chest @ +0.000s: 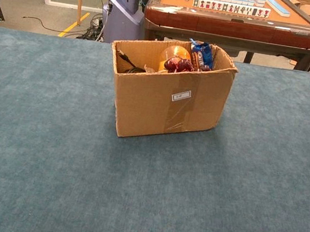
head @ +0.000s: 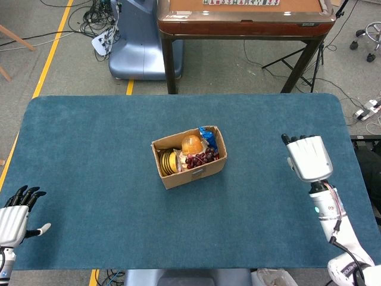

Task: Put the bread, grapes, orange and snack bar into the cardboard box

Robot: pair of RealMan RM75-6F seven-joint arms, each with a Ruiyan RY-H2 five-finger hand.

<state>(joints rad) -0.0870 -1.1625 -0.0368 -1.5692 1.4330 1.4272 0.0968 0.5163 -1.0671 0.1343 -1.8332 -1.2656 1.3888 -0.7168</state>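
The cardboard box [head: 202,171] [chest: 145,100] stands near the middle of the blue table. Inside it lie the bread [head: 169,161], the orange [head: 191,144] [chest: 176,53], the dark grapes [head: 201,158] [chest: 178,65] and the blue snack bar [head: 209,140] [chest: 202,53], which leans upright at the box's right end. My right hand [head: 309,157] hovers far to the right of the box, holding nothing, its fingers half curled. My left hand [head: 15,215] is at the table's front left corner, fingers spread and empty. Neither hand shows in the chest view.
Beyond the table's far edge stand a wooden mahjong table [head: 245,18] [chest: 234,14] and a blue-grey robot base [head: 134,42]. Cables lie on the floor behind.
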